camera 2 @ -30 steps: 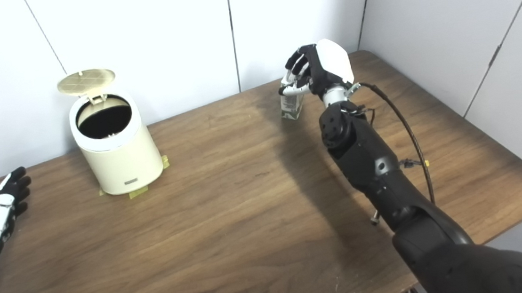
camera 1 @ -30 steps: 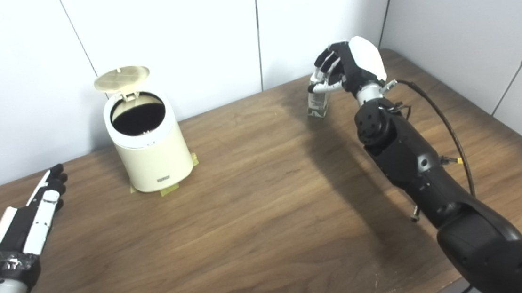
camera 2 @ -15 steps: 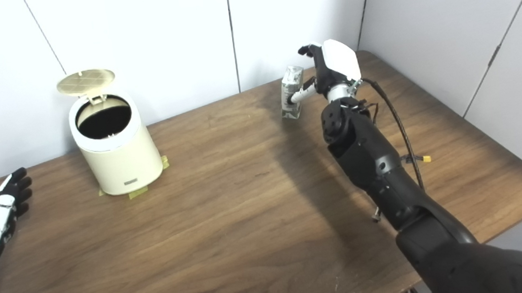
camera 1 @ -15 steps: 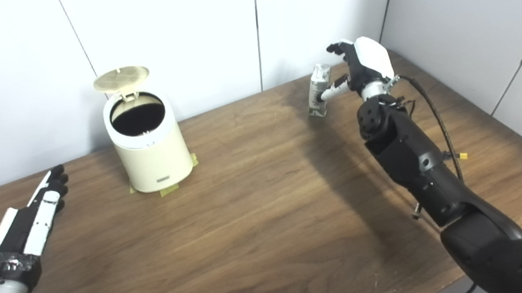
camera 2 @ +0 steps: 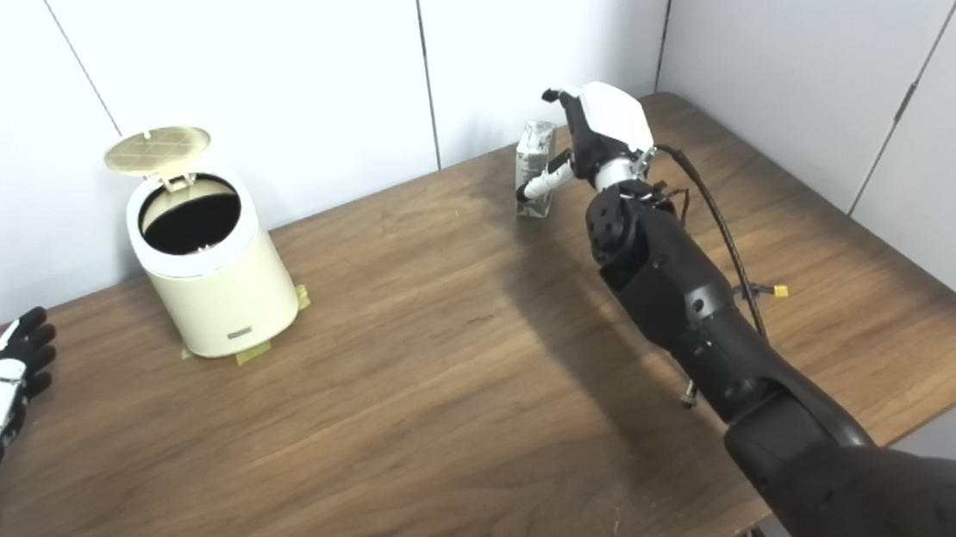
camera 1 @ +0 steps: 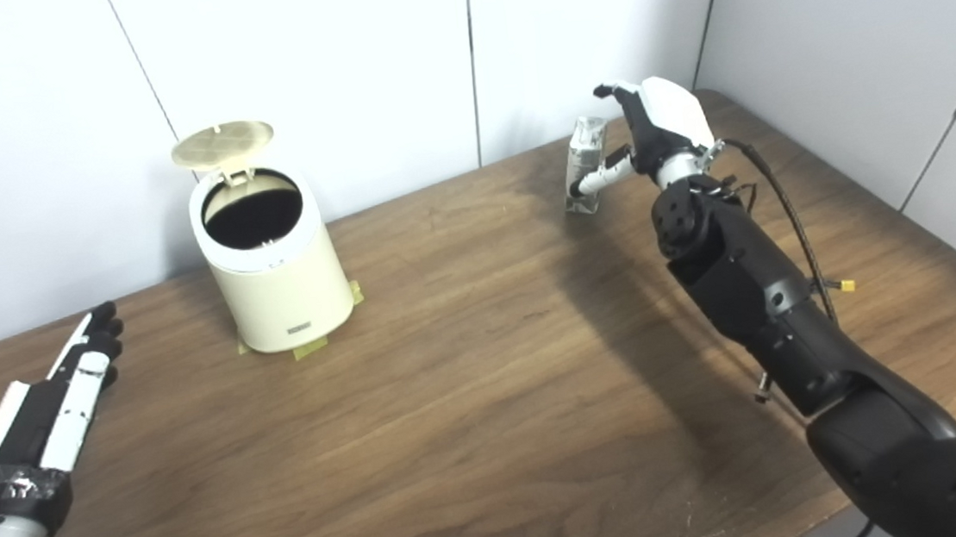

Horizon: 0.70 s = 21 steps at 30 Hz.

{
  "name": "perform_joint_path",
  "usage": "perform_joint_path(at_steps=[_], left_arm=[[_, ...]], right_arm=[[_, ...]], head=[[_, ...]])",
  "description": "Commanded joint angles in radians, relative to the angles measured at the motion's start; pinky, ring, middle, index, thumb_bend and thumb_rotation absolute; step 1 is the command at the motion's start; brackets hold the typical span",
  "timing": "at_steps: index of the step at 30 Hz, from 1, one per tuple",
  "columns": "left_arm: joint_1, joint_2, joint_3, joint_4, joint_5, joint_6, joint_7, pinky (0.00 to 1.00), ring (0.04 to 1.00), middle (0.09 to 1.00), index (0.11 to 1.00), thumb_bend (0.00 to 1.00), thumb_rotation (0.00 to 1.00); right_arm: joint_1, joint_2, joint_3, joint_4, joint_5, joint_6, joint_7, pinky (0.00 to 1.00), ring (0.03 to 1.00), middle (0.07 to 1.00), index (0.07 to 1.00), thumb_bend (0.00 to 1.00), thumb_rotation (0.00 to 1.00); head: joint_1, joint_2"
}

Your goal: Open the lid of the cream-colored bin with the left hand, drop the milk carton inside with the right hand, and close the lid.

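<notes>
The right hand (camera 1: 658,127) reaches the milk carton (camera 1: 586,164) at the far side of the table (camera 1: 488,389). Its thumb lies against the carton's near face, about halfway up, while the fingers (camera 1: 611,92) arch above and behind the carton's top; whether they touch it cannot be told, so the hand is spread around the carton rather than plainly closed on it. The carton stands on the table, leaning slightly, with its base on the wood. The white back of the right hand faces upward and to the right, and the wrist bends down into a dark forearm that runs back across the table toward the lower right corner, with a black cable looping beside it. The bin (camera 1: 274,265) stands well apart to the left, near the wall, on strips of yellow tape, with its lid (camera 1: 222,144) tipped up and back so that the dark interior is exposed. The left hand (camera 1: 64,387) lies low over the table near the left edge, holding nothing, its fingers extended together and pointing toward the wall, well clear of the bin.
</notes>
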Motion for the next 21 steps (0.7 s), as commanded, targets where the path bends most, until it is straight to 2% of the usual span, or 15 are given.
perform_joint_path(at_steps=[1,5,9,13,17,21], left_arm=[[-0.03,0.007,0.015,-0.025,-0.015,-0.009,0.004,0.99,0.991,0.99,1.0,0.44,1.0],[-0.035,0.004,0.012,-0.032,-0.014,-0.005,0.006,0.99,0.984,0.985,1.0,0.4,1.0],[-0.034,0.01,0.008,-0.027,-0.016,-0.018,-0.002,0.98,0.977,0.981,1.0,0.37,1.0],[-0.032,0.013,0.004,-0.022,-0.013,-0.013,-0.006,0.99,0.99,0.987,1.0,0.39,1.0],[-0.029,0.008,0.008,-0.021,-0.015,-0.006,-0.002,1.0,0.998,0.994,1.0,0.41,1.0],[-0.024,0.004,0.004,-0.028,-0.008,-0.004,0.005,1.0,0.998,0.991,1.0,0.41,1.0]], right_arm=[[-0.053,-0.039,0.01,-0.002,-0.014,-0.012,-0.001,0.72,0.858,0.876,0.833,1.0,0.18],[-0.069,-0.042,0.036,0.056,-0.016,-0.034,-0.015,0.67,0.821,0.85,0.811,1.0,0.18],[-0.077,-0.038,0.041,0.064,0.0,-0.029,-0.001,0.68,0.819,0.85,0.81,0.98,0.16],[-0.088,-0.036,0.034,0.085,0.024,-0.045,-0.005,0.69,0.812,0.843,0.804,0.95,0.13],[-0.097,-0.042,0.039,0.096,0.031,-0.056,-0.012,0.62,0.745,0.804,0.784,0.88,0.12],[-0.101,-0.038,0.019,0.118,0.053,-0.087,-0.043,0.62,0.712,0.76,0.75,0.84,0.08]], head=[[-0.001,0.001],[0.004,-0.001],[0.004,0.0],[0.007,0.001],[0.005,0.002],[0.003,0.002]])
